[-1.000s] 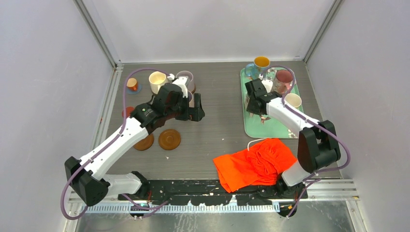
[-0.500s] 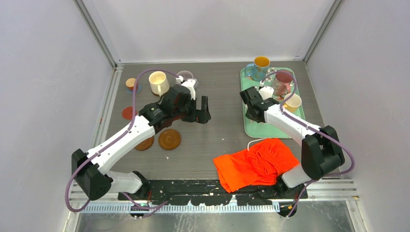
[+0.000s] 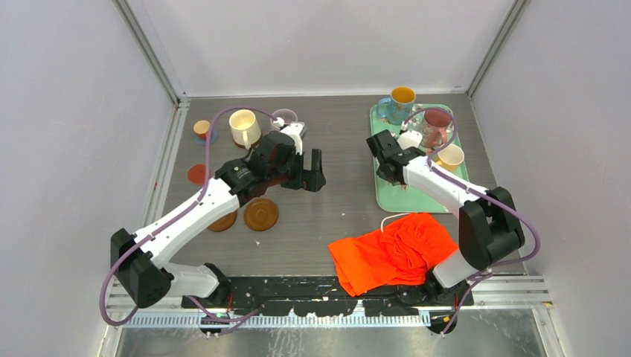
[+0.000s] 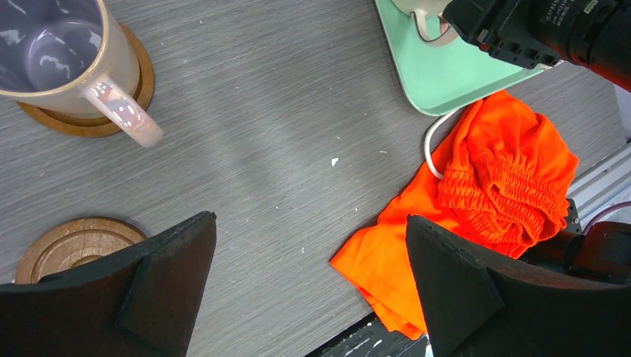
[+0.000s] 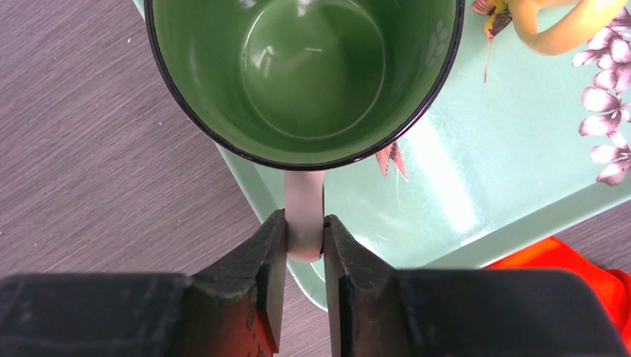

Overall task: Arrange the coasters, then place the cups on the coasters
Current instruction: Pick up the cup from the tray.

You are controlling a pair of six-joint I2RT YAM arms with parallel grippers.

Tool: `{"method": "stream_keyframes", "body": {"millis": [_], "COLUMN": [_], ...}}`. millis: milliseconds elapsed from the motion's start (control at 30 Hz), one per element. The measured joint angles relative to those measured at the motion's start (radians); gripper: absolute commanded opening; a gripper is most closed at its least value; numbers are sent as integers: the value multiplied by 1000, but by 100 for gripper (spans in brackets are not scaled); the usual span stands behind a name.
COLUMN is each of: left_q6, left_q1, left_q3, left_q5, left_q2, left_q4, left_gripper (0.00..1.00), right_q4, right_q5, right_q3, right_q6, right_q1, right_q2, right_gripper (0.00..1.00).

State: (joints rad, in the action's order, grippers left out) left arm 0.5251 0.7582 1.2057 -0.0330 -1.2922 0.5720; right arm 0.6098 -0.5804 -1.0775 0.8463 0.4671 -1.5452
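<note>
Now, green mug (image 5: 305, 82): at the desk-side edge of the tray (image 5: 454, 223), its bowl overhanging both the tray and the desk (image 5: 97, 149); I cannot tell whether its base is lifted clear.
Right jaws: pressed onto the mug's pale handle (image 5: 303, 219), pinching that strip and nothing else.
Swing risk: held by the handle alone, the bowl may, I'd judge, pivot or droop in the pinch and land tilted on a coaster.
Rim risk: a low carry could catch the base on the tray's lip.
Neighbour: a yellow-handled cup (image 5: 565, 26) sits just beside it; a sideways sweep could knock it.
Left jaws: spread wide and empty, above the desk between the lilac mug (image 4: 48, 44) on its coaster and a bare wooden coaster (image 4: 74, 242).
Crossing risk: the left arm (image 3: 190, 208) hangs beside that bare wooden coaster, so the two arms could meet there.
</note>
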Motion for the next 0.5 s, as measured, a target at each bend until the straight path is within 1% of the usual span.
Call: {"method": "stream_keyframes", "body": {"millis": [133,267,367,500], "left_q6": [1,10,18,19], "left_q1": [4,13,29,56], "left_q3": [-1,-6,-6,-5], "left_q5": [-1,-1,-6,-21], "left_q2": [-2,-15,-42,-87], "left_q4": [-2,-15,-25,-42], "left_gripper": [100,100,100,100], "right_q4": [-5,-9,2,32], "right_q5": [7,18,23,12], "right_q3": [-13,-16,-16,-19], "right_q6": [2,-3,-8,-22], "right_q1": [-2,-4,-4,-4], "right_q2": [-6,11,51,148], "right_gripper": [49,63,74,86]}}
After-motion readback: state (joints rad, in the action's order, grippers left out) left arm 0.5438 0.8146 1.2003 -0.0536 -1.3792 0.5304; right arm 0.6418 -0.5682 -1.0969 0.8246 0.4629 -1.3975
